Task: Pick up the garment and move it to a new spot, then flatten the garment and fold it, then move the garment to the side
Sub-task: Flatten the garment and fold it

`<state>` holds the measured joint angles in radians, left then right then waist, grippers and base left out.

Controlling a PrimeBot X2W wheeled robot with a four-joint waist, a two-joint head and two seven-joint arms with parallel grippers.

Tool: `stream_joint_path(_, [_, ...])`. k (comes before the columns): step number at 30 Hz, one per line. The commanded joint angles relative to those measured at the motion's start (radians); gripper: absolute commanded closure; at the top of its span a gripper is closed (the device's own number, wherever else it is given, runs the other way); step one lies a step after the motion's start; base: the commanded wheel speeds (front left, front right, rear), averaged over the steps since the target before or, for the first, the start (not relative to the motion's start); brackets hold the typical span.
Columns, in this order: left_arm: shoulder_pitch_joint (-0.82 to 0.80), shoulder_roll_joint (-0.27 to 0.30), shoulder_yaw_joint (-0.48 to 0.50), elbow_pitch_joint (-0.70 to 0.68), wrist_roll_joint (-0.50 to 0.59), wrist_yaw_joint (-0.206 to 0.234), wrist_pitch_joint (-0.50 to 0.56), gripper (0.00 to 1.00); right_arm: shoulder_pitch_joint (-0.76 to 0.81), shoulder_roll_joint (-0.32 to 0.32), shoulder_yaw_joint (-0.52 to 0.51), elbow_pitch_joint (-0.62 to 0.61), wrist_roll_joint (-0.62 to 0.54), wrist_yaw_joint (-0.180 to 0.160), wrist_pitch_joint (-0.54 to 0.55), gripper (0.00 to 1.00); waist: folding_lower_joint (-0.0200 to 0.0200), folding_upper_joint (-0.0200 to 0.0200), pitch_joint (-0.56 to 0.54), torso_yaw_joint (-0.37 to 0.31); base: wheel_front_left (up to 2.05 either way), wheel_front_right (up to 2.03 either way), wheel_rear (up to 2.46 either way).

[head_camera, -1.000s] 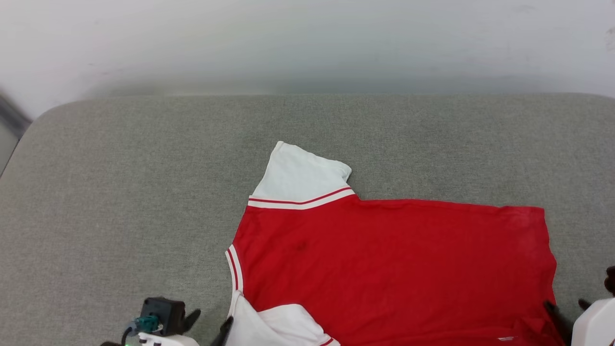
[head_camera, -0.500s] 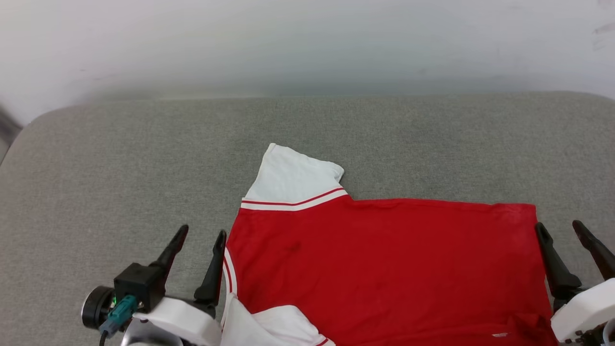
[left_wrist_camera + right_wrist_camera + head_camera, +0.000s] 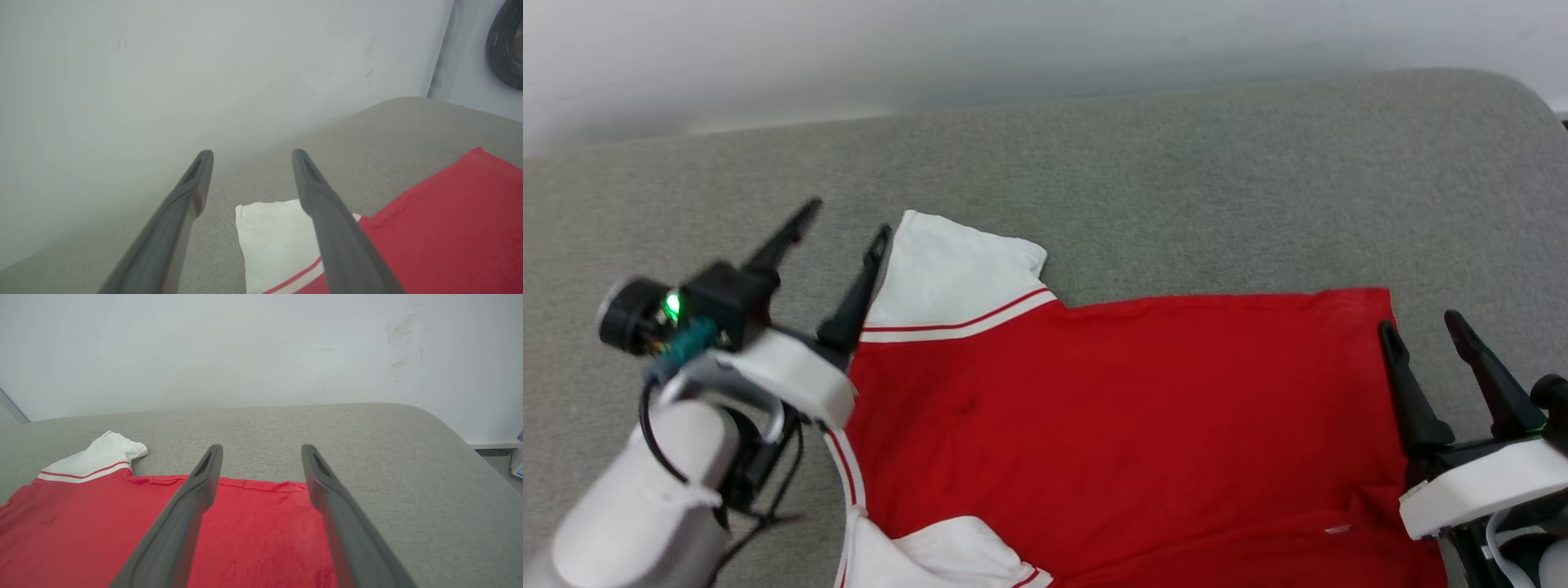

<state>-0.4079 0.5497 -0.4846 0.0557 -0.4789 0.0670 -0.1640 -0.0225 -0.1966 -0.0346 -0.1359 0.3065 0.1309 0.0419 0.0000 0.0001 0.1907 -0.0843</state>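
Observation:
The garment [image 3: 1111, 408], a red shirt with white sleeves, lies spread flat on the grey cushion [image 3: 1176, 180], plain side up. One white sleeve [image 3: 952, 273] points toward the wall. My left gripper [image 3: 845, 220] hovers open just left of that sleeve, holding nothing; in the left wrist view the left gripper [image 3: 251, 153] has the sleeve [image 3: 278, 241] below its fingertips. My right gripper [image 3: 1421, 322] stands open at the garment's right hem, empty. In the right wrist view the right gripper [image 3: 261, 447] is raised above the red cloth [image 3: 253, 539].
The grey cushion reaches the pale wall [image 3: 931, 49] at the back and rounds off at its right corner [image 3: 441, 424]. Bare cushion lies behind the garment and to its left. A second white sleeve [image 3: 947, 555] is folded over at the near edge.
Both grippers have risen up the head view, the left to beside the far sleeve, the right to the hem. The camera has turned, shifting the whole scene left.

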Motion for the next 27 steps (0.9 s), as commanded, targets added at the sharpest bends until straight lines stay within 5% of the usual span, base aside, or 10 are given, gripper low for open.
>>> stream_joint_path(1, [-0.075,0.025,0.006,0.023,-0.006,-0.027,0.049,0.0,-0.029,0.007,0.007,-0.003,-0.007,0.0,-0.008,0.0,0.0,-0.0001,0.067,-0.062,0.0,0.0,0.0])
stream_joint_path(5, [-0.249,0.081,-0.011,0.105,-0.041,-0.128,0.238,0.0,-0.064,0.019,0.022,0.004,-0.004,0.0,-0.026,0.0,0.0,-0.0001,0.129,-0.114,0.0,0.0,0.0])
stream_joint_path(9, [-0.398,0.12,-0.048,0.194,-0.105,-0.179,0.474,0.0,-0.093,0.027,0.039,0.02,-0.008,0.0,-0.044,0.0,0.0,-0.0001,0.179,-0.158,0.0,0.0,0.0])
stream_joint_path(18, [-0.586,0.172,-0.072,0.342,-0.274,-0.173,0.971,0.0,-0.135,0.046,0.087,0.056,-0.011,0.0,-0.08,0.0,0.0,-0.0001,0.266,-0.234,0.0,0.0,0.0])
stream_joint_path(27, [-0.604,0.227,-0.081,0.325,-0.328,-0.129,1.207,0.0,-0.157,0.056,0.109,0.096,0.002,0.0,-0.111,0.0,0.0,-0.0001,0.322,-0.278,0.0,0.0,0.0])
